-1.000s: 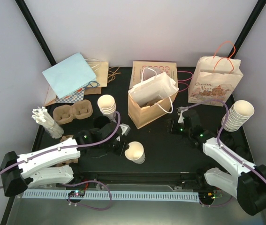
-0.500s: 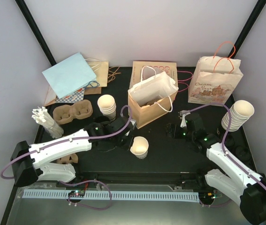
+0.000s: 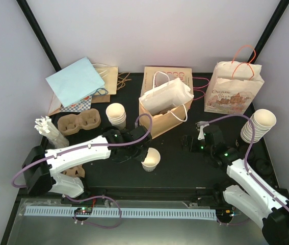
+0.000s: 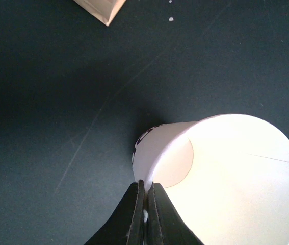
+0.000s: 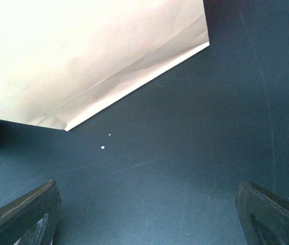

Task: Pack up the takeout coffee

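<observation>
The takeout coffee cup [image 3: 151, 159] is a small cream paper cup, tilted over the black mat in front of the brown paper bag [image 3: 162, 116]. My left gripper [image 3: 141, 153] is shut on its rim. In the left wrist view the two black fingers [image 4: 145, 204] pinch the cup wall, and the empty inside of the cup [image 4: 226, 178] faces the camera. My right gripper [image 3: 190, 141] hovers to the right of the bag, apart from the cup. Its jaws [image 5: 149, 209] stand wide open over bare mat with nothing between them, and the bag's lower edge [image 5: 83, 56] lies ahead.
Nested cup stacks stand left of the bag [image 3: 116, 115] and at the right edge [image 3: 258, 125]. A brown pulp carrier [image 3: 79, 122] and white utensils [image 3: 50, 131] sit at left. A blue bag [image 3: 75, 80] lies at the back left. A printed bag [image 3: 233, 92] stands at the back right.
My left arm has carried the cup right and up towards the brown bag. My right gripper has opened wide and shifted slightly right.
</observation>
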Tool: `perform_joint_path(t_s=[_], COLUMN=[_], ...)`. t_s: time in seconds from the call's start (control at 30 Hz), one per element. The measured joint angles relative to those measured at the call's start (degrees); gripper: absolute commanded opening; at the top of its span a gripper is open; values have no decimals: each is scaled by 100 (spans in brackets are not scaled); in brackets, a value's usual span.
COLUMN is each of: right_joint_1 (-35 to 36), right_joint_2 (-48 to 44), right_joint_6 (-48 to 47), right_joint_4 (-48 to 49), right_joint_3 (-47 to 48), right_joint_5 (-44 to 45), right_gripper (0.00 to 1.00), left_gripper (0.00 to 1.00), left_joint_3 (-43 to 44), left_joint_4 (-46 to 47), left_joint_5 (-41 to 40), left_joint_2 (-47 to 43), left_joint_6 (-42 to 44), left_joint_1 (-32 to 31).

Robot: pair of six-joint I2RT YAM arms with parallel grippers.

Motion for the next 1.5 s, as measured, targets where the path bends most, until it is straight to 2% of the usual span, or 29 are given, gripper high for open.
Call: perform_joint_path(t_s=[0.47,0.67,0.8,0.9,1.13,1.33,1.43,1.5], right_joint_1=[0,0,0,0,0,0,0,0], right_joint_2=[-151,-151,-151,-153,-153,-107,-9,74], right_joint_6=[4,4,4,2,9,240,345,332], right_joint_4=[-144,-149,-175,-203,-289,-573,-669,-704], right_joint_3=[-26,-26,-26,-26,2,313,479,555], right_joint_5=[-2,-2,-2,-4,-20,256,299,267], right_gripper=[97,97,97,97,100,100,100,100], left_gripper=[6,18,21,26,29,46,65,75], left_joint_3=[26,26,26,26,26,13,-142,-343], left_joint_4=[4,48,76,74,2,-87,-66,-46], left_joint_5=[-267,-284,-315,-356,-527,-782,-881,-925], left_joint_2=[35,33,31,4,-378,-1108,-1486,-1781], left_joint_6=[-94,-127,-170,-199,-245,-291,-330,-367], left_joint_1=[0,0,0,0,0,2,4,15])
